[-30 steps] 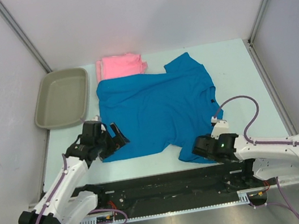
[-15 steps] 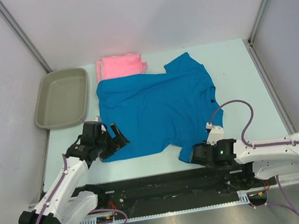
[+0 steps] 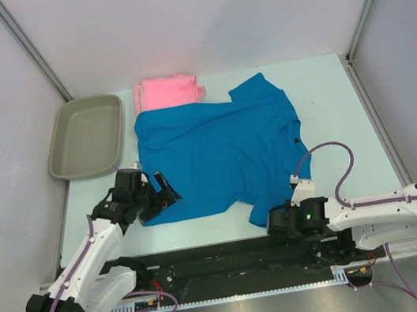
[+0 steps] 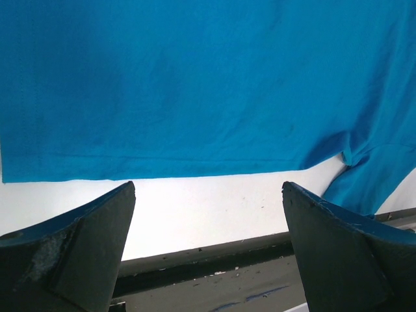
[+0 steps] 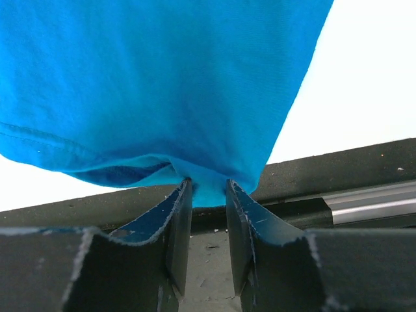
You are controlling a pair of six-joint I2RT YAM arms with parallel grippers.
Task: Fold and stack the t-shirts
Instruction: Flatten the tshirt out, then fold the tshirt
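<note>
Blue t-shirt (image 3: 219, 150) spread flat on table (image 3: 328, 104), its lower right corner between closing jaws of right gripper (image 5: 208, 190), left gripper (image 3: 160, 193) jaws wide and empty beside lower left hem, pink t-shirt (image 3: 170, 92) folded, upper centre.

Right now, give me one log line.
left gripper open near blue t-shirt hem | right gripper closing on its near sleeve | pink t-shirt folded
</note>
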